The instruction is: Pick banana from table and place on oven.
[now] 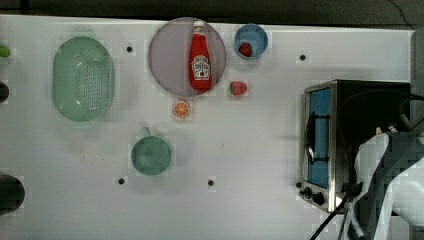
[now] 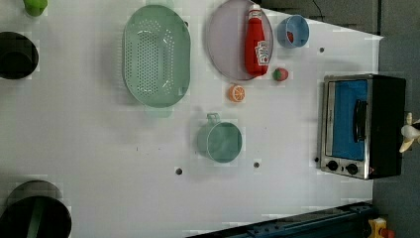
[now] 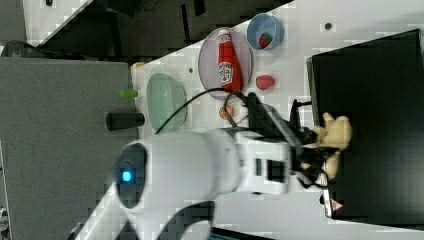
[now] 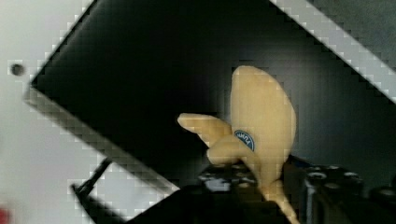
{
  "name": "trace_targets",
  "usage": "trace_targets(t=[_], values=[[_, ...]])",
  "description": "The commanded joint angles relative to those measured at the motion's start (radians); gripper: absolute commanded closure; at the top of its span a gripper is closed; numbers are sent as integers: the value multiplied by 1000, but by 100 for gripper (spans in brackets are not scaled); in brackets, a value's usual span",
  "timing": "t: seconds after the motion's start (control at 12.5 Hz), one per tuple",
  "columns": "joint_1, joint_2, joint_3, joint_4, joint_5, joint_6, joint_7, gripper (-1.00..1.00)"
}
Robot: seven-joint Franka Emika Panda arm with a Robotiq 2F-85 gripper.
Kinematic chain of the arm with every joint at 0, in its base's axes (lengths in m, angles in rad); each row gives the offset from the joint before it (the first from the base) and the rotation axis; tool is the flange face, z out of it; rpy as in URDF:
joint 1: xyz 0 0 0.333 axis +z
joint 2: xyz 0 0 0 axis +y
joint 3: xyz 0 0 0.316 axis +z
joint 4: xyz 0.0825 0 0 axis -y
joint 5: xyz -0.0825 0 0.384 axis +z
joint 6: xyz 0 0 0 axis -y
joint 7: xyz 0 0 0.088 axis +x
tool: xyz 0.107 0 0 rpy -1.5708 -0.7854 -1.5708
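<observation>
Nearest the wrist camera we find the banana [image 4: 264, 121], hanging against the oven's [image 4: 140, 74] black top. Taking items by size: the table [image 1: 250, 150] carries the oven at the top view's right; the arm [image 3: 200, 160] reaches over it from the right view's left; the gripper [image 3: 312, 150] sits at the banana's stem end. The fingers stand partly open, but we cannot tell whether they are moving or whether they grip firmly; the fruit appears lodged between them. In the left view the banana [image 2: 410, 133] shows past the oven's [image 2: 386, 124] back edge, at the left view's right. We judge placing to be in hand. Done well, it means the banana settled flat on the top, away from edges, then a straight lift clear.
</observation>
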Motion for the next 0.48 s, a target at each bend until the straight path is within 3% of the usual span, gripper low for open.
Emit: trace_targets(t=[0.08,0.48], values=[[23,59,11,15,-17,23,-173,9],[24,45,7,45,-9,21,-191,-99]])
